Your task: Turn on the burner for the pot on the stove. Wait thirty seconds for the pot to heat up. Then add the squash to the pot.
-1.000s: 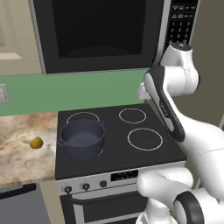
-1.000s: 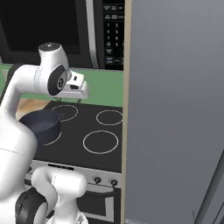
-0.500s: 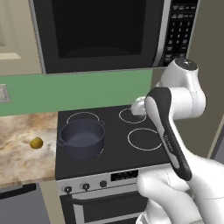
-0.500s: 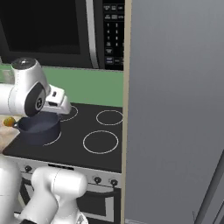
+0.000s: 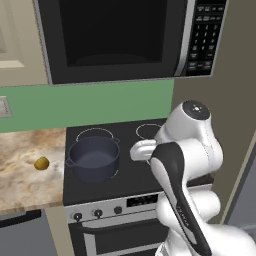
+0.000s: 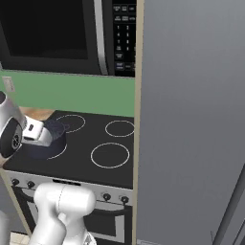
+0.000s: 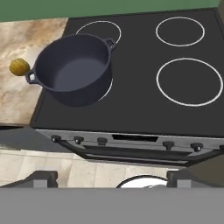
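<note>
gripper (image 7: 112, 177) jaws spread wide, holding nothing, above the stove (image 7: 144, 109) front; the pot (image 7: 74, 70) sits on the front-left burner (image 7: 107, 87), the squash (image 7: 19, 66) on the counter (image 7: 26, 39) beside it

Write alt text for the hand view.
A round dark blue-grey metal pot sits empty on the front left of a black glass-top stove, seen from above. A small yellow-olive squash lies beside it on the marbled counter.
</note>
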Tool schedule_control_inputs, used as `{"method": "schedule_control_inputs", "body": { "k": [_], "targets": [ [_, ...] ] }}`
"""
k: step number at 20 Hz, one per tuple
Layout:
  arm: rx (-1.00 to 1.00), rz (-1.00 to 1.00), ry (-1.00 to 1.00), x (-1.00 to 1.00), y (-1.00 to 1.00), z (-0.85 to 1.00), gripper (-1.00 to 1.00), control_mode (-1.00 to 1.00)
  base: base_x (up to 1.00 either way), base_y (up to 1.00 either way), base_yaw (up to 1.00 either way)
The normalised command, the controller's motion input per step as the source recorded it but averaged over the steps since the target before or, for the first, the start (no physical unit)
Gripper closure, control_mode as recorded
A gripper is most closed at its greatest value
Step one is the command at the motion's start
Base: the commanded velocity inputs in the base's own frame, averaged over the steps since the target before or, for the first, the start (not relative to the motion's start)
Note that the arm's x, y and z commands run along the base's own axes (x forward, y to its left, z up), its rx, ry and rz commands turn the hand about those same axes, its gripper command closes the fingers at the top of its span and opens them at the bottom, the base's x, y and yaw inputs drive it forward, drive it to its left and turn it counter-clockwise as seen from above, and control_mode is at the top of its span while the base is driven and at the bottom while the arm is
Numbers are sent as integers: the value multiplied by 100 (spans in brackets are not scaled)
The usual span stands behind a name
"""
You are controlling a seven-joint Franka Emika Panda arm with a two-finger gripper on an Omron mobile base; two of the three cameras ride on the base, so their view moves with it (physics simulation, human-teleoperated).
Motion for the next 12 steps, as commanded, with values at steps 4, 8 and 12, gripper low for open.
{"method": "schedule_control_inputs", "body": {
  "k": [4, 8, 12],
  "targets": [
    [-2, 1, -16, -56, 58, -17, -100, -100, 0, 0, 0],
    [0, 1, -11, -58, 63, -28, -100, -100, 0, 0, 0],
    [1, 0, -7, -52, 57, -38, -100, -100, 0, 0, 0]
  ]
}}
